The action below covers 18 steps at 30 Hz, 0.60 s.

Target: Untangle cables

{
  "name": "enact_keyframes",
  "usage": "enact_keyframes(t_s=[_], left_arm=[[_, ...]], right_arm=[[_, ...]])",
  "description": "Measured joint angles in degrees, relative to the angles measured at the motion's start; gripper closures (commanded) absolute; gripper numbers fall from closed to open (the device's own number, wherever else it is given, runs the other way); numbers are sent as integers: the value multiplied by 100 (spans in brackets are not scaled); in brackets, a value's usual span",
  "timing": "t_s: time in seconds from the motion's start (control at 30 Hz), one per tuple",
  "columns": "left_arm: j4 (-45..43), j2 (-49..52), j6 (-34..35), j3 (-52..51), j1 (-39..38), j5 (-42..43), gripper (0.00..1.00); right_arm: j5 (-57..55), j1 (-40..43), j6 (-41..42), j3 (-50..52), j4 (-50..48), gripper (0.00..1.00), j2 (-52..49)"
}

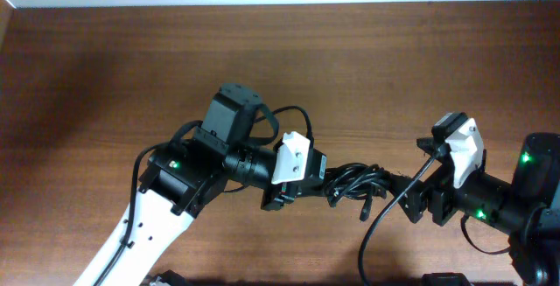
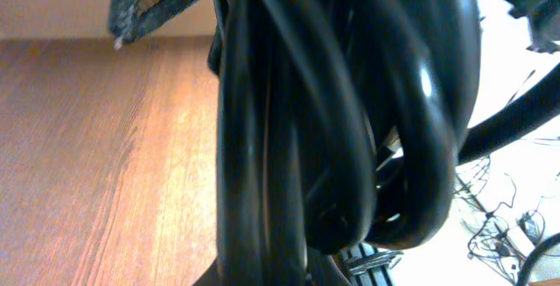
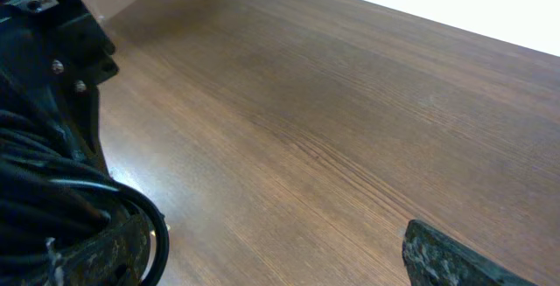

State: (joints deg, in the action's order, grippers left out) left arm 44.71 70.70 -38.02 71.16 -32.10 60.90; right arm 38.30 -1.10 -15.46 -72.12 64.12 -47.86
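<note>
In tight-clamped left gripper (image 1: 331, 184): cables (image 1: 363, 179)

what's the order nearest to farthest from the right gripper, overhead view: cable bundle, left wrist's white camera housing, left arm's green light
From the right gripper:
1. cable bundle, just ahead of it
2. white camera housing, past the bundle at the left arm wrist
3. green light, farther back on that arm

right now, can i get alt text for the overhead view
A tangled bundle of black cables sits between two grippers over a brown wooden table. The left gripper is shut on one end of it; the right gripper is open beside the other end.
</note>
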Motion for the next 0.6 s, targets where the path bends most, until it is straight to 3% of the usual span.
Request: enact_keyframes(t_s=[0.13,0.3,0.4,0.5,0.6], left_arm=[[-503,2,529,0,57,-166,100],[-1504,-11,2415,0,481,-177,100],[-1849,-11,2612,0,481,376,100],[-1928,-11,2658,0,479,625,100],[-1980,-11,2675,0,376,662,100]], right_arm=[[-472,-7,205,0,2,9,2],[-369,-7,503,0,-188,13,7],[-179,-11,706,0,-761,18,7],[101,-11,955,0,-1123,31,7],[450,-11,973,0,-1130,31,-39]])
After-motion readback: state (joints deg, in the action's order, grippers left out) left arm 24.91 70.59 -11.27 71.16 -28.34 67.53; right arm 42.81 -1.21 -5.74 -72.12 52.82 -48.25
